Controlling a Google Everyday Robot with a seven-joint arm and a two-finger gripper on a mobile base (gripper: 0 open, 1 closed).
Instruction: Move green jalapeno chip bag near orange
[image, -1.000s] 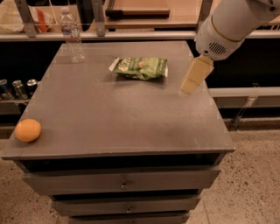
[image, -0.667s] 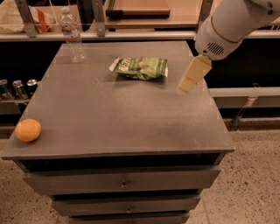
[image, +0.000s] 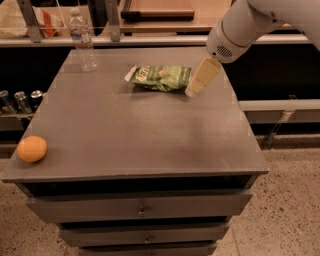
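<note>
Now my gripper (image: 193, 89) has slid left beside the green jalapeno chip bag (image: 161, 78); whether it's spread, I cannot tell. Grasping comes next; the orange (image: 32, 148) lies well apart.

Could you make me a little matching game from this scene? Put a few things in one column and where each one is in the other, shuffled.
Things:
1. bag
2. orange
3. bottle
4. gripper

Places:
A. front left edge of the table
B. standing upright at the back left corner
C. at the bag's right end, towards the back right
D. lying flat near the back, about the middle

Pairs: 1-D, 2-A, 3-B, 4-C.
</note>
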